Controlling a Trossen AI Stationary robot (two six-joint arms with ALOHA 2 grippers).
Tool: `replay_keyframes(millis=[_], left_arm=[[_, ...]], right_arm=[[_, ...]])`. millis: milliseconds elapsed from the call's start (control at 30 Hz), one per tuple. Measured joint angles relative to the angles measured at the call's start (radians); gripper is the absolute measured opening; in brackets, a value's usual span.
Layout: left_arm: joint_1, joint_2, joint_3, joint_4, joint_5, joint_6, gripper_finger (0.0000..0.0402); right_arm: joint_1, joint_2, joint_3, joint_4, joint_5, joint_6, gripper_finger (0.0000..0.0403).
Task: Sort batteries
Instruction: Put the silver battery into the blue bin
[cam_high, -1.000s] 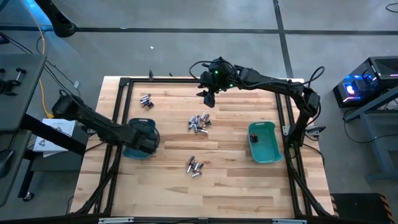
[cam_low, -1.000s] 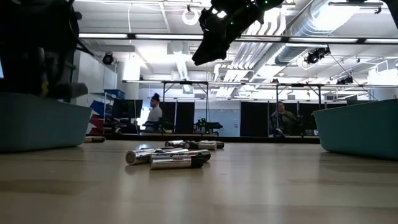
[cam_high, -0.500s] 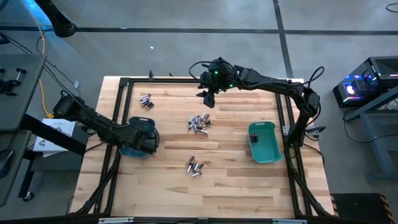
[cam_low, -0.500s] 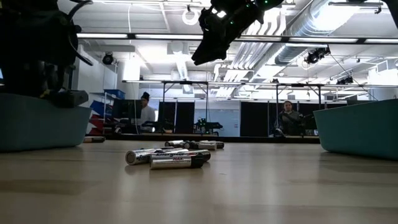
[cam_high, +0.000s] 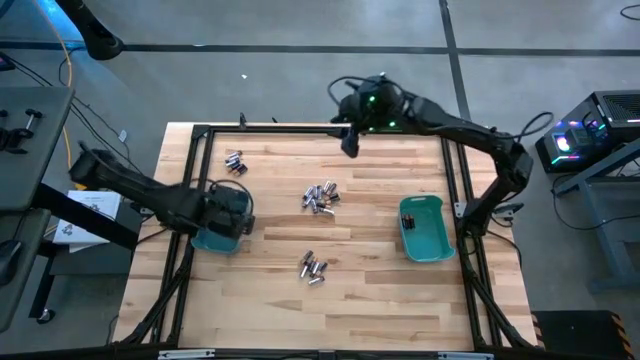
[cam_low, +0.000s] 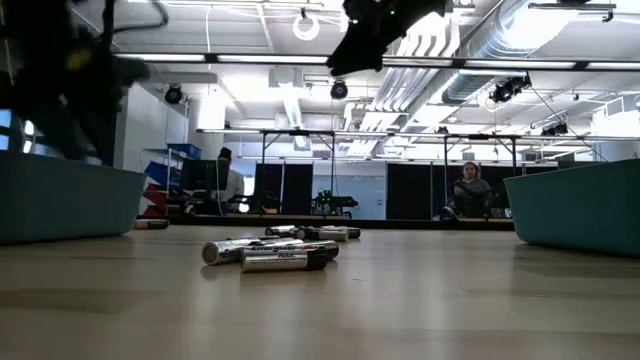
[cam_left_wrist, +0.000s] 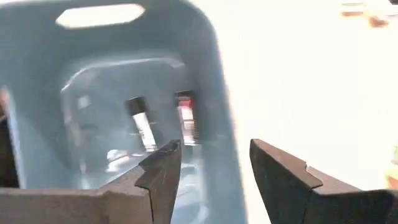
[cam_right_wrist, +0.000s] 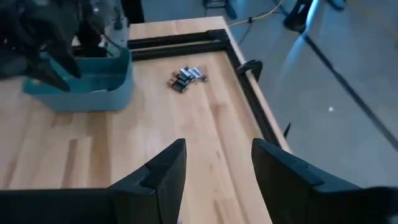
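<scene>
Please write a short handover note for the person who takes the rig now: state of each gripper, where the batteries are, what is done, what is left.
Left gripper: open, empty, over the left teal bin. At least two batteries lie in that bin.
Right gripper: open, empty, raised over the table's far edge.
Right teal bin: holds at least one dark cell.
Still loose on the table: centre pile, near cluster, far-left cluster.
Done: a few cells binned on each side.
Left: sort the three loose groups into the bins.

Two teal bins (cam_high: 424, 228) sit on a wooden table (cam_high: 370, 290); people (cam_low: 470, 195) sit beyond.
</scene>
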Motion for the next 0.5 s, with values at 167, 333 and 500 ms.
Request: replay_keyframes(millis=[167, 333, 500], left_arm=[[0.002, -0.036, 0.121, 0.001, -0.097, 0.219, 0.0167], [0.036, -0.036, 0.217, 0.093, -0.280, 0.447, 0.0154], [0.118, -0.036, 0.248, 0.262, -0.365, 0.674, 0.0149]], right_arm=[[-0.051, -0.006, 0.000, -0.166, -0.309, -0.006, 0.0177], [-0.023, 0.090, -0.001, -0.427, -0.403, -0.123, 0.0177], [0.081, 0.202, -0.020, -0.489, -0.415, -0.205, 0.0177]])
